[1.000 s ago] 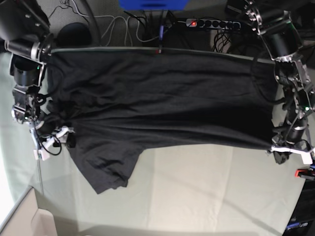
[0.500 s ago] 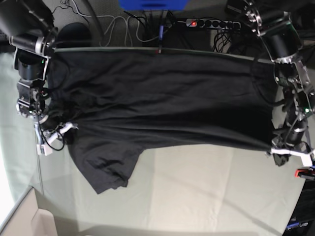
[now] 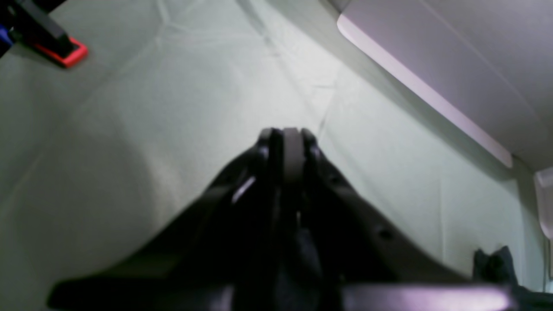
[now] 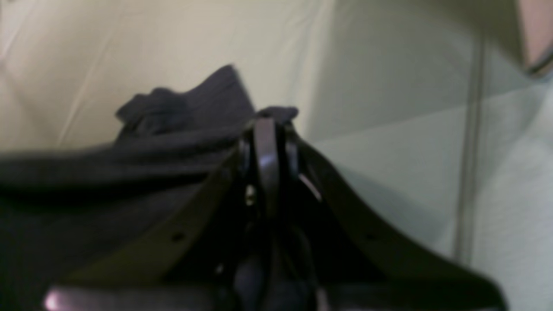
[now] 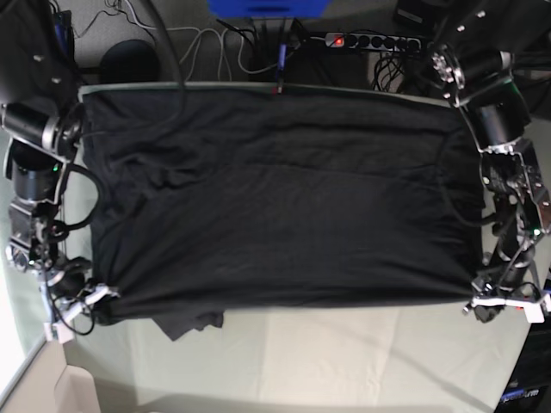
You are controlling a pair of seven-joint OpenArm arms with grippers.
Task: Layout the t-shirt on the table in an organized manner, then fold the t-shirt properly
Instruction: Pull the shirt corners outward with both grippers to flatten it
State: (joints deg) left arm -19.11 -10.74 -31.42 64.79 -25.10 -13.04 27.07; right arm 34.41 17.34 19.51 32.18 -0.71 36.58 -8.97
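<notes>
T-shirt (image 5: 275, 198) hangs stretched between my two grippers, back over the table (image 5: 344, 361). My right gripper (image 4: 268, 125) is pinched on a bunched corner of fabric; my left gripper (image 3: 287, 138) is pressed together at the opposite corner, cloth there hidden. I judge layout unfinished: one sleeve sags crumpled beneath, folding not begun.

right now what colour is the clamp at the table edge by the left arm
Red-orange with a black grip: the clamp shows best in the left wrist view, top left, on the table.
</notes>
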